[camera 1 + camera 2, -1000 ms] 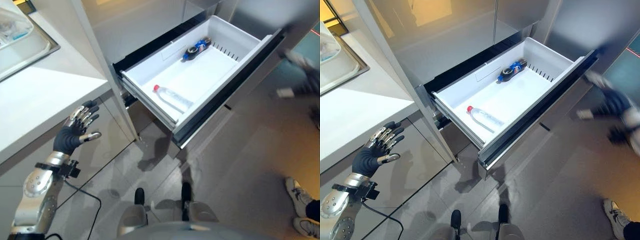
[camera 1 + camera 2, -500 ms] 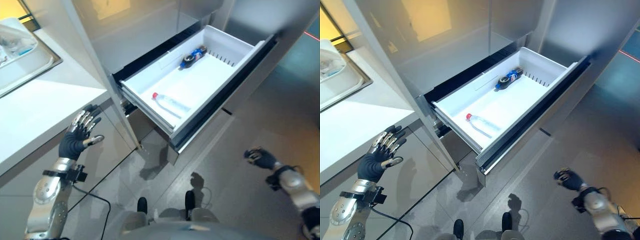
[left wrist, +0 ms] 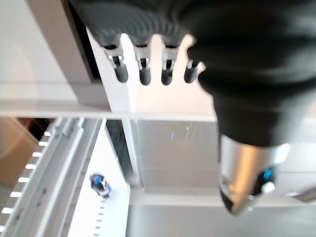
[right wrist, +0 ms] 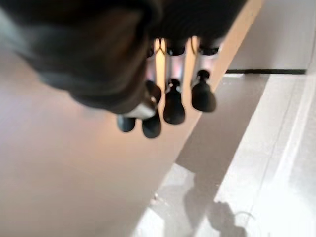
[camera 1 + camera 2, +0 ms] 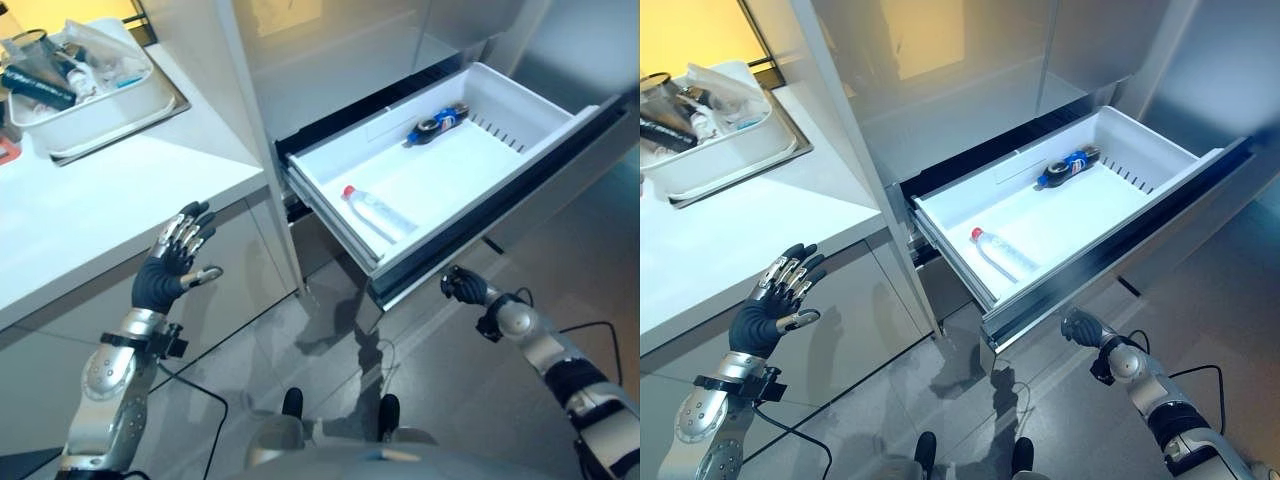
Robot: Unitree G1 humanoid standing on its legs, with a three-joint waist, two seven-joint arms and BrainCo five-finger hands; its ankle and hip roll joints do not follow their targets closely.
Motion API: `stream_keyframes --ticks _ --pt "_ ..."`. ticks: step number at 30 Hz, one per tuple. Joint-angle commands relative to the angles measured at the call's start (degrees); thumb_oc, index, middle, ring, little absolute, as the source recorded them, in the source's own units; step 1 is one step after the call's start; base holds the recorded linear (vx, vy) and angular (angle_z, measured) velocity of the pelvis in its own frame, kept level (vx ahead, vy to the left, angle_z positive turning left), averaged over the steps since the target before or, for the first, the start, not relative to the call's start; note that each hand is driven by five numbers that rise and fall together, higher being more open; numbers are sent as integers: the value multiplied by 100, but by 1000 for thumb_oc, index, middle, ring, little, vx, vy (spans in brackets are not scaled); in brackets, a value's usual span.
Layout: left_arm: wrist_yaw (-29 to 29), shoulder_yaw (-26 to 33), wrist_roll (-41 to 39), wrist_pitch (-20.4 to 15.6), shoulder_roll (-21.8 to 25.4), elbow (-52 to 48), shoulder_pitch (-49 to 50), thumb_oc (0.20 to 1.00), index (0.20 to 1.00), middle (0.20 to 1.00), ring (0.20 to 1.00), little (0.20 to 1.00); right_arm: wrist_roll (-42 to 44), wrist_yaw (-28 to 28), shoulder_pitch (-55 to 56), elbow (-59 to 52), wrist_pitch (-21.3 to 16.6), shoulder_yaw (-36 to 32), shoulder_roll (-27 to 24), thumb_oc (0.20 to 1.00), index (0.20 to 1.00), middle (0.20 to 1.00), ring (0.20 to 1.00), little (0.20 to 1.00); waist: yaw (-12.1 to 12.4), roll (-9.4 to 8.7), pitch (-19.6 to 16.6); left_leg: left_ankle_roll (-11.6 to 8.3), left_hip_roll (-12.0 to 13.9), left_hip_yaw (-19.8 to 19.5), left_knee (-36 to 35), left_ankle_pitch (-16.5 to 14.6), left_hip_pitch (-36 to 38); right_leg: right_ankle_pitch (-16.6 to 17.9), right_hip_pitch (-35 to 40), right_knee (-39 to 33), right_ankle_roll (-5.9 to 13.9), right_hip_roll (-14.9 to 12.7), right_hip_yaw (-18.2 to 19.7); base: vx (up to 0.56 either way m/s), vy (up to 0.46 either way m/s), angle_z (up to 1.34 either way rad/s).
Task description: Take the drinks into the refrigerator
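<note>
Warm yellow light is reflected on the refrigerator door (image 5: 940,60) above the open drawer (image 5: 1060,215), whose white interior is brightly lit. Soft shadows are cast on the floor (image 5: 330,350) below it. Both wrist views are blurred.

The left robot hand (image 5: 172,266) is raised with its fingers spread straight and palm inward, while the right robot hand (image 5: 464,289) reaches forward low with fingers curled, holding nothing.

White drawer (image 5: 545,105) with two bottles (image 5: 378,211) inside
</note>
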Motion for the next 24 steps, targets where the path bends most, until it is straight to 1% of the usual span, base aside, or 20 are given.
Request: stream_keyframes --ticks 1,2,3,6,7,9,10,11,12,14,17,21,23,24 --pt "-100 -188 -246 -327 475 -465 -281 1000 1000 1000 1000 1000 36 9 -1538 -82 -370 516 61 200 200 200 200 200 263 -218 149 536 -572 88 523 -764 23 -828 93 613 8 15 -147 0 0 0" --pt "-102 -181 -247 -327 472 -463 -286 1000 1000 1000 1000 1000 39 8 -1555 -72 -373 524 63 200 200 200 200 200 247 -224 140 539 -581 81 514 -736 -2 -808 73 603 10 6 -155 0 0 0" --pt "-127 -293 -290 -317 527 -460 -358 1000 1000 1000 1000 1000 65 66 -1903 -35 -382 779 112 200 200 200 200 200 338 -242 141 535 -589 39 493 -716 -12 -804 84 586 12 5 -206 9 -14 8" --pt "-139 -388 -351 -304 555 -468 -433 1000 1000 1000 1000 1000 210 68 -2239 8 -364 901 249 200 200 200 200 200 435 -256 154 525 -597 -13 484 -684 -32 -797 88 584 13 0 -274 8 -21 16" --pt "-108 -439 -420 -302 570 -468 -558 1000 1000 1000 1000 1000 410 21 -2607 122 -338 1008 462 200 200 200 200 200 540 -275 169 514 -602 -77 468 -648 -64 -803 85 580 5 -2 -340 2 -49 13" --pt "-101 -476 -510 -323 526 -395 -655 1000 1000 1000 1000 1000 567 24 -3079 27 -312 1145 685 200 200 200 200 200 648 -291 174 498 -603 -151 437 -606 -88 -801 85 575 -6 -7 -403 17 -43 14" --pt "-86 -509 -548 -337 491 -376 -730 1000 1000 1000 1000 1000 693 -102 -3198 14 -318 1074 831 200 200 200 200 200 681 -289 176 498 -602 -183 426 -593 -97 -797 90 564 -10 -6 -419 20 -21 22" --pt "-86 -508 -549 -339 493 -373 -736 1000 1000 1000 1000 1000 694 -105 -3205 20 -320 1074 834 200 200 200 200 200 677 -292 181 497 -602 -186 425 -592 -96 -798 92 563 -11 -7 -423 13 -24 28" --pt "-50 -484 -640 -413 410 -409 -829 1000 1000 1000 1000 1000 976 -297 -3458 -27 -376 918 1134 200 200 200 200 200 775 -297 179 510 -621 -234 425 -579 -126 -788 109 525 -15 -10 -470 26 -24 26" --pt "-79 -481 -838 -411 322 -391 -846 1000 1000 1000 1000 1000 1089 -314 -3817 -272 -438 953 1416 200 200 200 200 200 846 -308 170 518 -633 -282 430 -582 -143 -785 118 483 -15 -17 -507 21 -14 14" --pt "-162 -452 -929 -449 276 -365 -861 1000 1000 1000 1000 1000 1074 -332 -4073 -337 -463 958 1445 200 200 200 200 200 911 -329 148 524 -657 -312 437 -582 -180 -762 144 415 -12 -40 -540 3 3 13" --pt "-73 -428 -799 -472 237 -330 -868 1000 1000 1000 1000 1000 1027 -410 -3529 -687 -446 791 1342 200 200 200 200 200 855 -338 159 547 -669 -285 455 -599 -167 -752 174 424 6 -62 -532 -7 17 10" --pt "-32 -370 -706 -474 170 -345 -813 1000 1000 1000 1000 1000 1301 -444 -2640 -788 -471 435 1355 200 200 200 200 200 756 -318 184 561 -670 -256 465 -615 -156 -757 167 468 13 -73 -516 -36 31 28" --pt "-1 -334 -646 -490 152 -338 -792 1000 1000 1000 1000 1000 1339 -404 -2385 -843 -486 338 1341 200 200 200 200 200 708 -315 185 567 -670 -246 460 -614 -156 -759 160 479 13 -75 -508 -27 29 31"
